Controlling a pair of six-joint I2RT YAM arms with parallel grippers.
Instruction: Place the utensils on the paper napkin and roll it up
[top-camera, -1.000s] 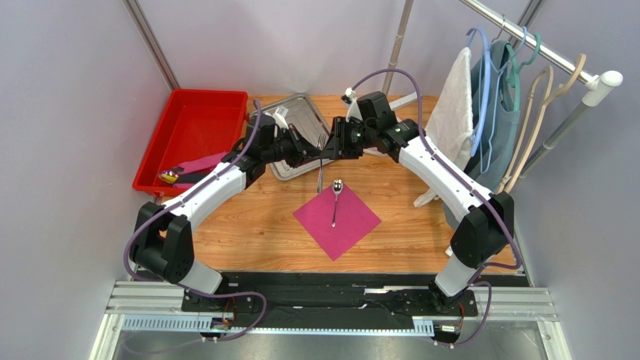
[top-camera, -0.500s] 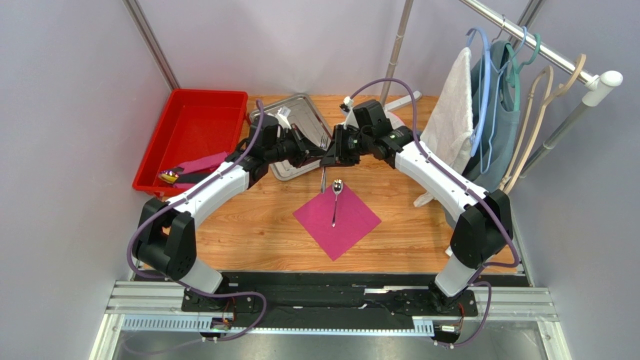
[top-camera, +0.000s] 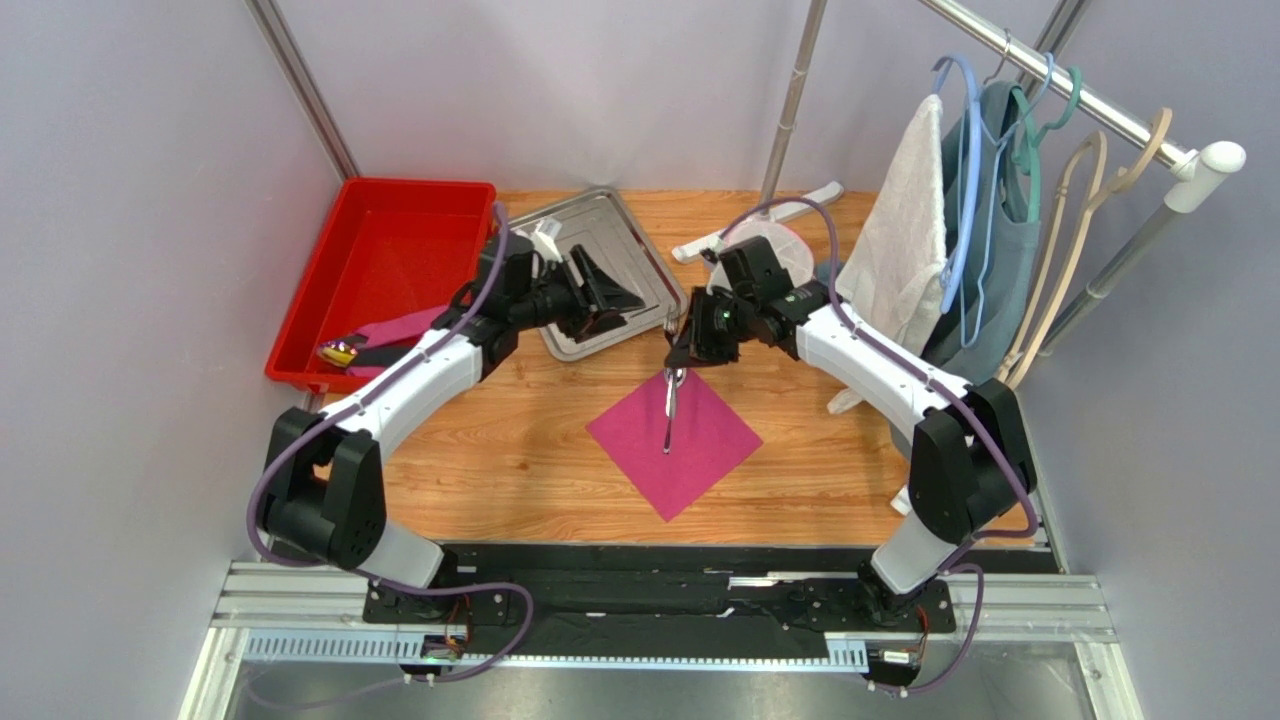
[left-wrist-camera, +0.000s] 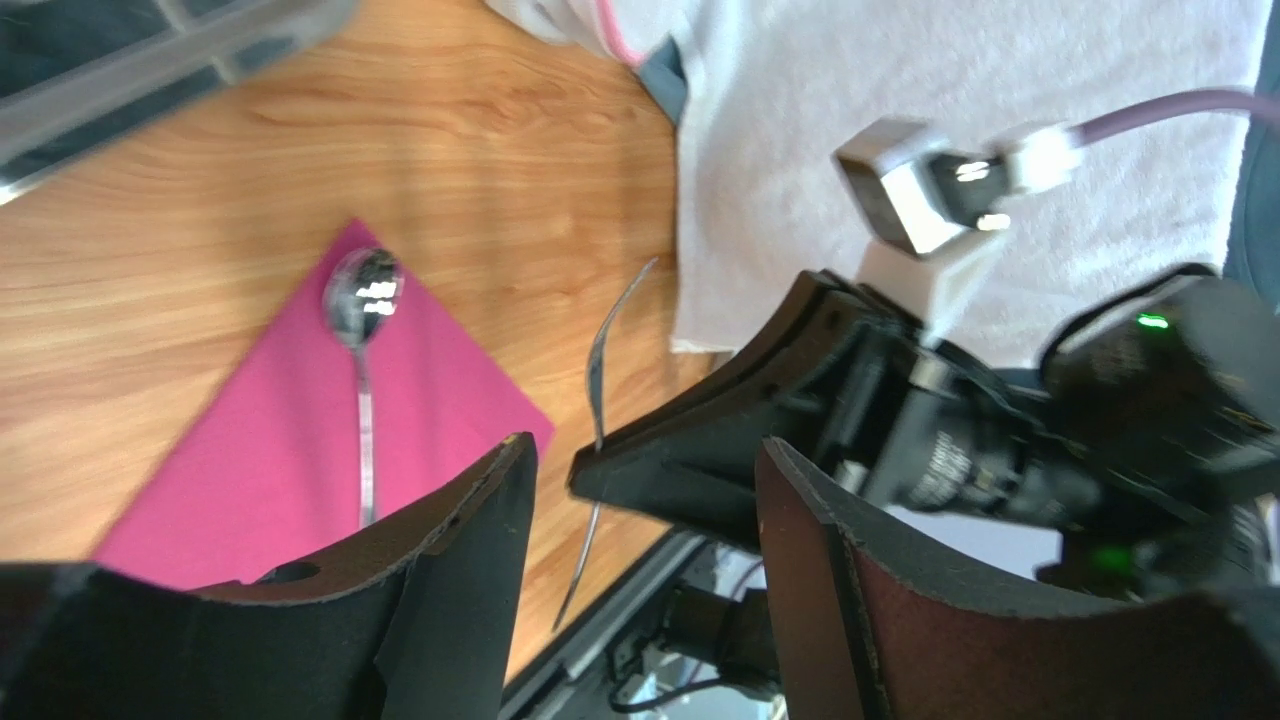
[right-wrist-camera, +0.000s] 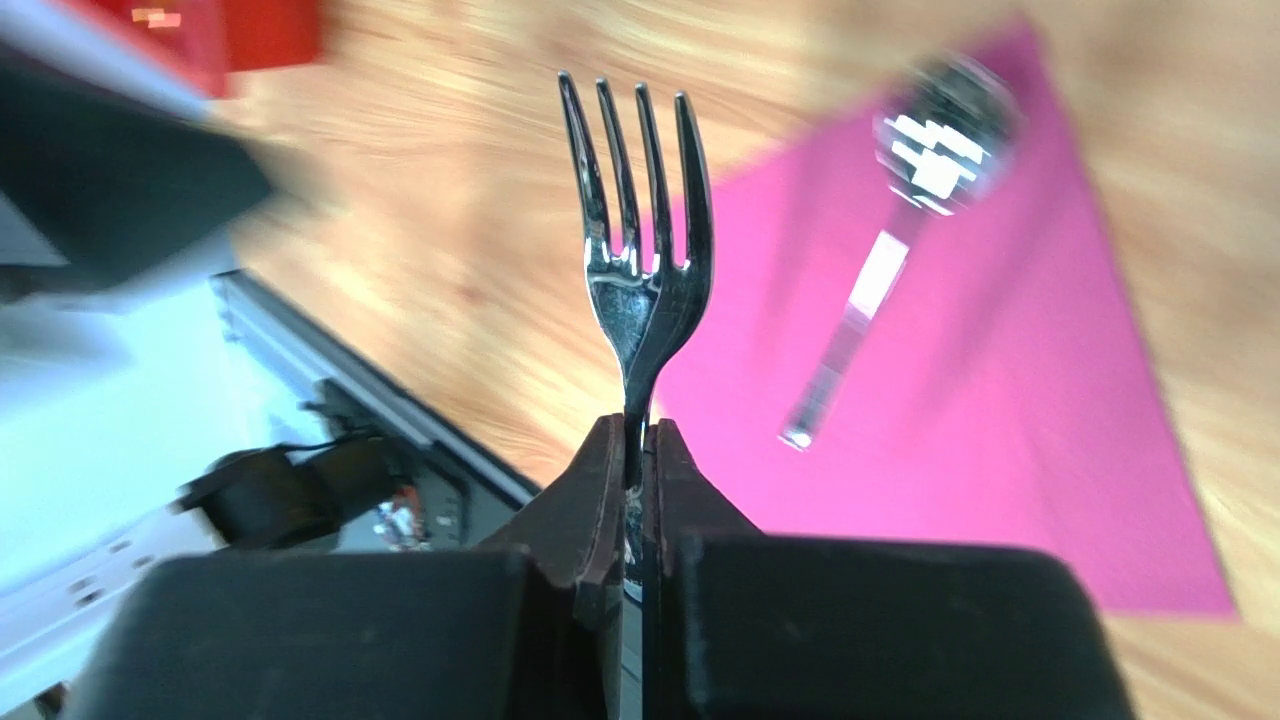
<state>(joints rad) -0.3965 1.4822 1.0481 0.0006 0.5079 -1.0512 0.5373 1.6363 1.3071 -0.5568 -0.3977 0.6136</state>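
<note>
**Top view:** The napkin (top-camera: 676, 443) lies flat as a diamond near the middle of the worktop (top-camera: 496, 435). A spoon (top-camera: 667, 428) rests on it, handle toward the arm bases. The right tool (top-camera: 678, 363) hangs over the napkin's far corner; what it grips is too slim to resolve from here. The left tool (top-camera: 613, 285) sits above the steel tray (top-camera: 624, 233), jaws spread wide and empty. A red bin (top-camera: 398, 248) is at far left and a towel (top-camera: 902, 225) hangs on the rail at right.

**Left wrist view:** Its own fingers are wide apart with nothing between them. Beyond them is a fork (left-wrist-camera: 598, 375), pinched along its handle by the right tool and clear of the worktop. From this angle it sits just off the napkin's corner.

**Right wrist view:** The frame is smeared. The jaws are clamped tight on the fork's handle, and the tines stick out past the fingertips. The spoon and the pink sheet lie beyond, to the right of the tines.

**Step in hand (my reading):** Lay the fork next to the spoon.
- Carry it over the sheet's middle and turn it parallel to the spoon's handle.
- Come down low before opening, because a drop could skid the thin paper or knock the spoon askew.
- Keep both pieces close together along one diagonal so the roll can catch them.
- The idle left tool could pin a corner.
</note>
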